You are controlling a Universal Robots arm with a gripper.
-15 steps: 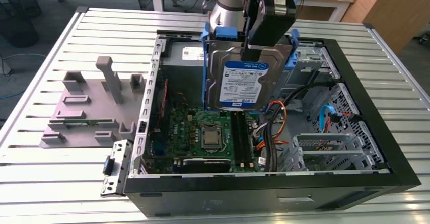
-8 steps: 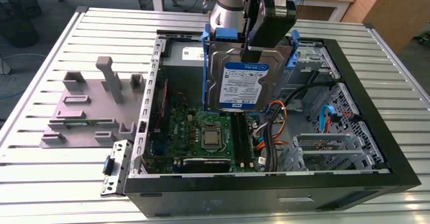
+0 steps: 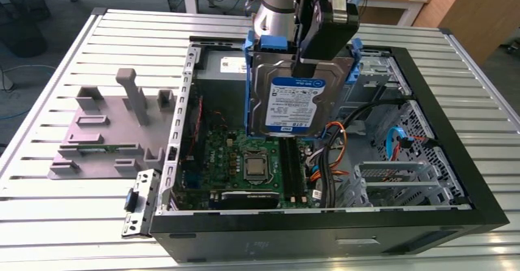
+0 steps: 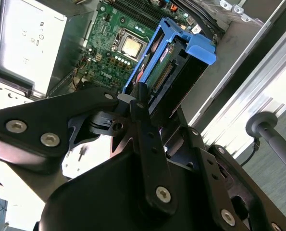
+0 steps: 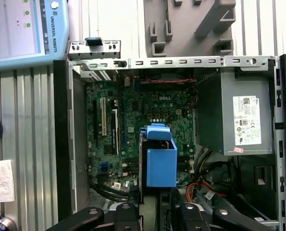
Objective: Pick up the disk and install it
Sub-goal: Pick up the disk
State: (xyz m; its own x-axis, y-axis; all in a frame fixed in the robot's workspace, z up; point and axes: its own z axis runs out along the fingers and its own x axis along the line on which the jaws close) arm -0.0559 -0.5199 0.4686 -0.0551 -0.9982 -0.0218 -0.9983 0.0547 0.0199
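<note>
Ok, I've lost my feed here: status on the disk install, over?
Gripper shut on the disk. Disk held in the air above the motherboard, not seated in a bay. Loose cables beside it, on the exterior view's right.

Gripper: black fingers clamped on either side of the disk.
Disk: blue-railed, edge-on, reaching out past the fingertips.
Circuit board: green, beyond the disk, inside the open computer case.
Power supply: grey box with a white sticker, inside the case, off to one side of the fingers.
</note>
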